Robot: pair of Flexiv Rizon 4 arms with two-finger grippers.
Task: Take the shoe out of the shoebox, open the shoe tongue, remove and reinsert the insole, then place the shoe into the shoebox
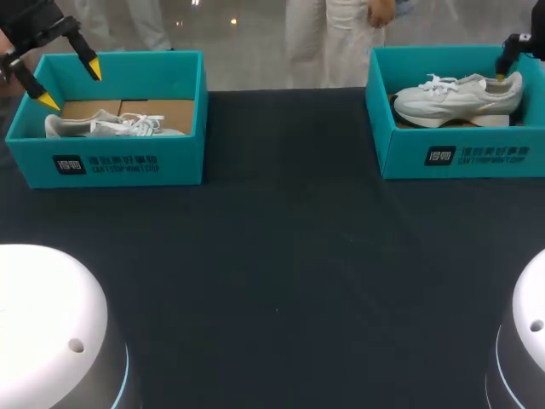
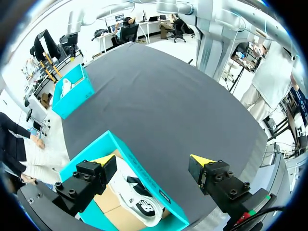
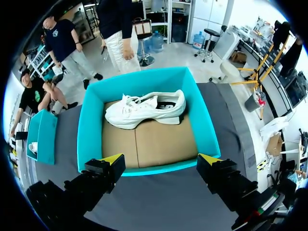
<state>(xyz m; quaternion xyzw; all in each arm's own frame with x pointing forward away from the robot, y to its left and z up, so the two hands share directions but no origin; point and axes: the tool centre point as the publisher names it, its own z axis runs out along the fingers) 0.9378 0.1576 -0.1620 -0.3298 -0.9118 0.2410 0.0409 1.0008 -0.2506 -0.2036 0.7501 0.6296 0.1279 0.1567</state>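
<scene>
hovering with jaws spread — left gripper (image 1: 71,84) over the left shoebox (image 1: 119,166), right gripper (image 3: 161,159) over the right shoebox (image 3: 91,125).

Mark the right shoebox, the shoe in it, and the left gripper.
right shoebox (image 1: 464,141): head view, front wall.
shoe (image 1: 454,100): head view, side of upper.
left gripper (image 1: 70,84): head view, midway between yellow tips.

Robotics lab: black-draped table (image 1: 281,256); left shoebox (image 1: 111,162) upper left, right shoebox (image 1: 460,153) upper right, left arm (image 1: 38,30) and right arm (image 1: 521,44) above them.
</scene>
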